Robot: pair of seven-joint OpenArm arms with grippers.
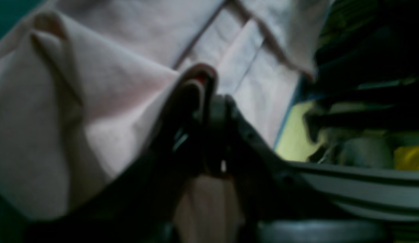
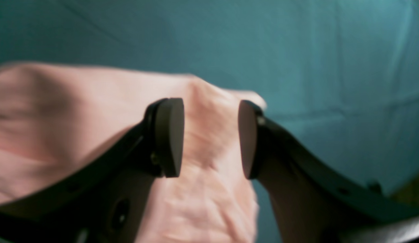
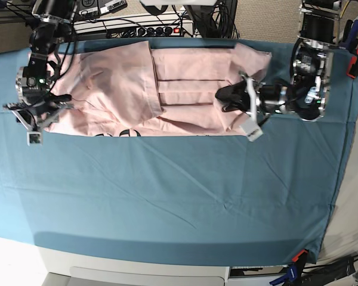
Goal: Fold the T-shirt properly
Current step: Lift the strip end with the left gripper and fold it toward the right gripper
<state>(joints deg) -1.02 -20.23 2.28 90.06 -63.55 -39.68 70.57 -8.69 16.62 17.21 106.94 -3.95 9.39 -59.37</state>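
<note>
The pale pink T-shirt [image 3: 185,89] lies spread along the back of the teal table cloth [image 3: 179,196], with one part folded over on the left and a bit of black lettering showing at its front hem. My left gripper [image 3: 225,98] is raised well above the shirt's right part and is shut on a fold of its fabric [image 1: 104,101], which drapes over the closed fingertips [image 1: 209,87]. My right gripper [image 3: 46,114] stands open at the shirt's left end. In the right wrist view its two pads [image 2: 168,135] straddle a wrinkled pink edge [image 2: 209,101] without pinching it.
Cables and a power strip [image 3: 137,27] run behind the table's back edge. A red clamp [image 3: 354,59] sits at the right edge and another clamp [image 3: 295,259] at the front right corner. The table cloth reaches from the shirt to the front edge.
</note>
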